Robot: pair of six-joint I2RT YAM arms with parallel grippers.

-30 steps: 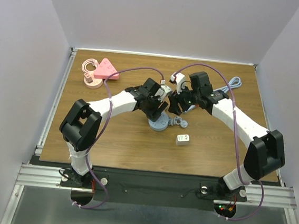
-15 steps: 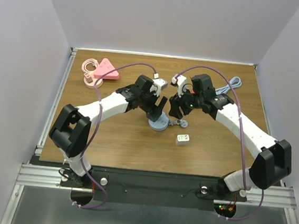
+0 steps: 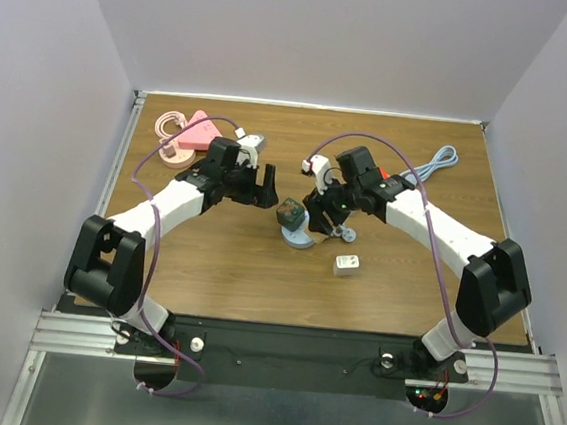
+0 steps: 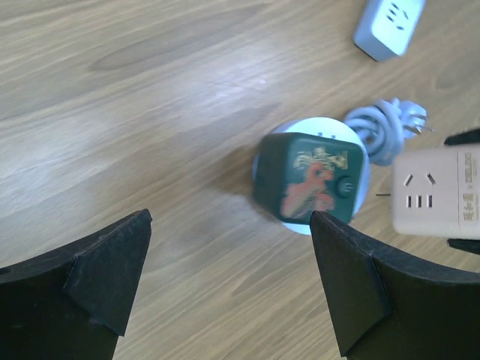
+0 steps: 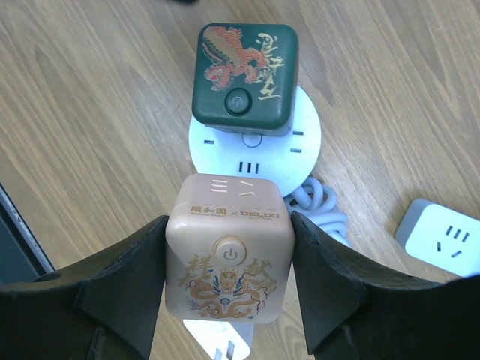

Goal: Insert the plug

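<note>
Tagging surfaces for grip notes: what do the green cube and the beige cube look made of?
Green cube: likely hard plastic, satin sheen, rounded moulded edges, printed dragon. Beige cube: seemingly the same plastic, matte, with moulded socket slots.

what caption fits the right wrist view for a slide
Right gripper holds beige cube above round white socket, green cube already on it
</note>
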